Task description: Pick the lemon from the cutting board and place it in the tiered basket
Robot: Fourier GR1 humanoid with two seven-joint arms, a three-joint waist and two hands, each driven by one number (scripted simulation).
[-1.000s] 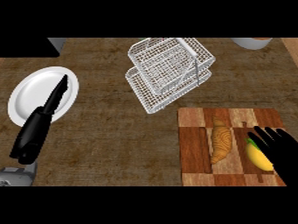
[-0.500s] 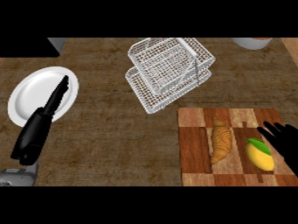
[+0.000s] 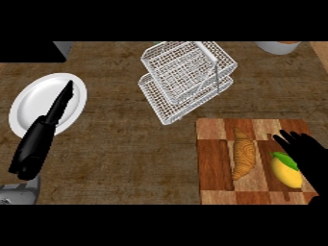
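A yellow lemon (image 3: 285, 172) with a green end lies on the right half of the wooden cutting board (image 3: 216, 144). My right hand (image 3: 318, 161) hovers just right of the lemon, fingers straight and spread, partly covering its right side. The white wire tiered basket (image 3: 187, 79) stands behind the board, toward the middle of the counter. At the left, my left hand (image 3: 42, 134) stays still with straight fingers pointing up over a white plate.
A croissant (image 3: 242, 153) lies on the board left of the lemon. The white plate (image 3: 31, 98) sits at the far left. A white cup (image 3: 276, 46) shows at the back right edge, a dark block (image 3: 24, 50) at the back left.
My right hand has slid to the right and slightly back, uncovering more of the lemon. The lemon and my left hand have not moved.
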